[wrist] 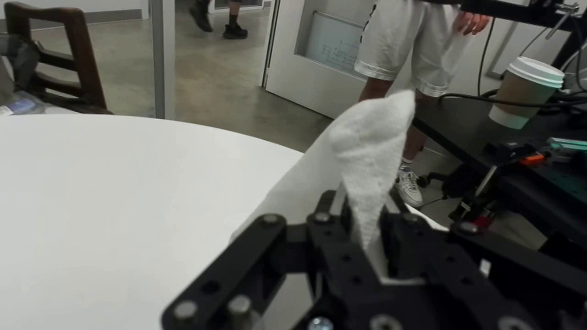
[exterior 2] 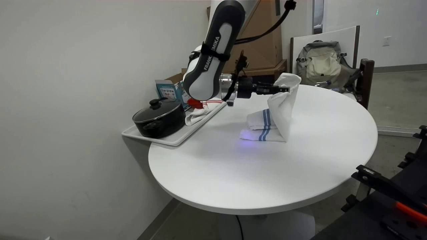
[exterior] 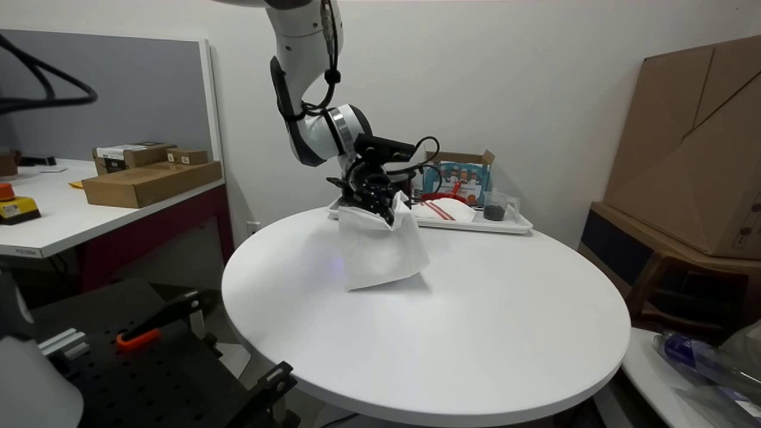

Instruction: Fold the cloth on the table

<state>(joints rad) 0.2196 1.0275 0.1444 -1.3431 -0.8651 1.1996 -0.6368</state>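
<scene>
The white cloth (exterior: 380, 255) with blue stripes is lifted by one part near the middle of the round white table (exterior: 505, 333). In an exterior view the cloth (exterior 2: 283, 113) hangs from the jaws as a raised sheet, and its striped lower part rests folded in layers on the table (exterior 2: 267, 173). My gripper (exterior 2: 283, 89) points nearly level above the table. In the wrist view the gripper (wrist: 367, 204) is shut on a bunched piece of cloth (wrist: 371, 142) that sticks up past the fingertips. In an exterior view the raised sheet hides the stripes and partly the gripper (exterior: 383, 215).
A white tray (exterior 2: 171, 140) at the table edge by the wall holds a black lidded pot (exterior 2: 158, 118), a red-striped cloth (exterior: 446, 209), a red utensil (exterior: 446, 195) and a clear cup (exterior: 496, 207). A blue picture box (exterior: 458, 178) stands behind.
</scene>
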